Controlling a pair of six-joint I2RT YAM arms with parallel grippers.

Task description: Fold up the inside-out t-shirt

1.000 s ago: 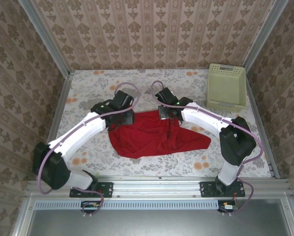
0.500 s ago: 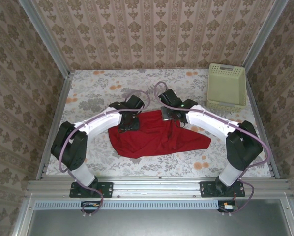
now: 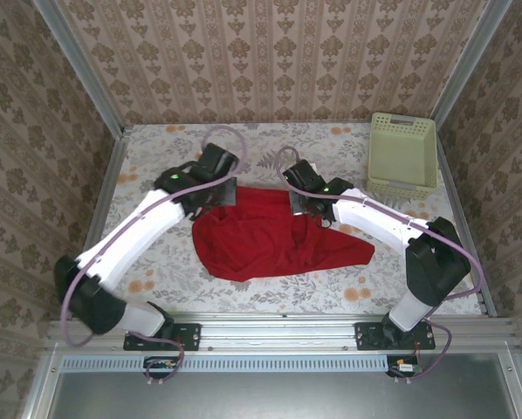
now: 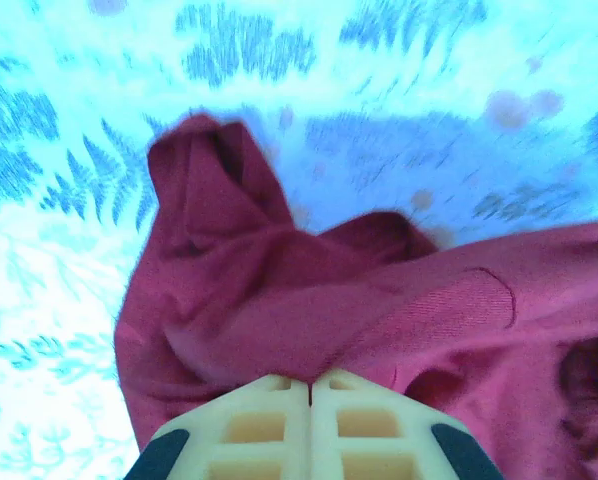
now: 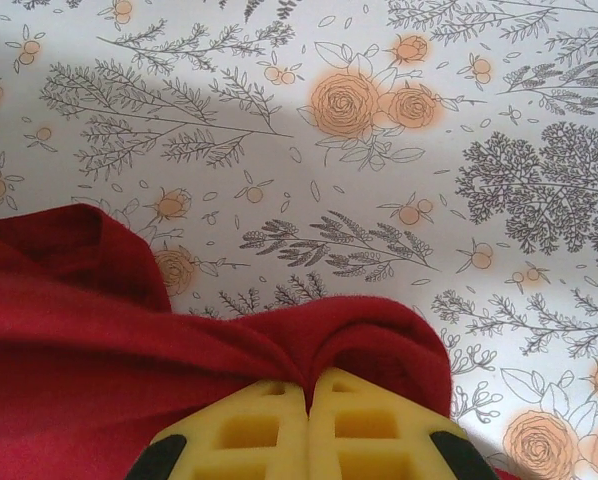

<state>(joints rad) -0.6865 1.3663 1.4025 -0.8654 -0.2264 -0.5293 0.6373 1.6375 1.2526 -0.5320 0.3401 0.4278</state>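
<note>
Reaching inward, the left gripper (image 4: 310, 380) and right gripper (image 5: 308, 383) each pinch the far edge of the t-shirt (image 3: 270, 243).

Overhead view is bright and evenly lit from above, with no glare, just soft shadows under the arms (image 3: 130, 236) on the table (image 3: 348, 148) and along the t-shirt (image 3: 270, 236) edge. The straight frame rails (image 3: 76, 61) splay out toward the corners, so there's some wide-angle stretch. Left wrist cam is way off: heavy cyan cast, table blown out near white, t-shirt gone maroon, everything a bit smeared. Right wrist cam looks warm and natural, with the flower print crisp, a soft shadow beside the cloth fold, and the yellow fingers (image 5: 249, 430) at the bottom slightly soft
</note>
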